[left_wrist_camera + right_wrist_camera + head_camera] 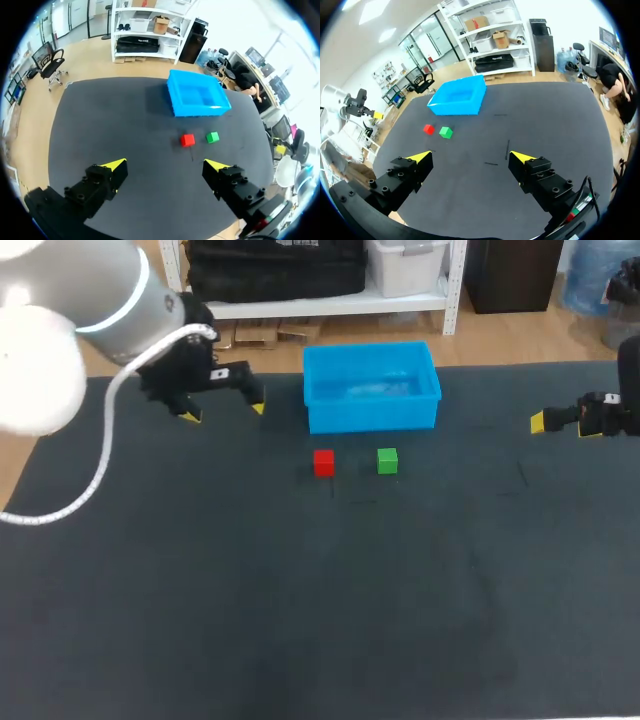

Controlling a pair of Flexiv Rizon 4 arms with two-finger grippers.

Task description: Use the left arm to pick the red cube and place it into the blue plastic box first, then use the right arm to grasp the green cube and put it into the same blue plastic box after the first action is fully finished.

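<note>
Head view: red cube [323, 462] and green cube [387, 461] lie before the blue plastic box [372, 418], each on its arm's side; left tool [224, 412] and right tool [562, 425] gape, ready.

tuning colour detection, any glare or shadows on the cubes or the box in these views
Head view: a pale sheen on the floor of the blue plastic box; red cube and green cube evenly lit, no glare. Left wrist view: a soft shadow on the table beside the box. Right wrist view: no glare on either.
</note>
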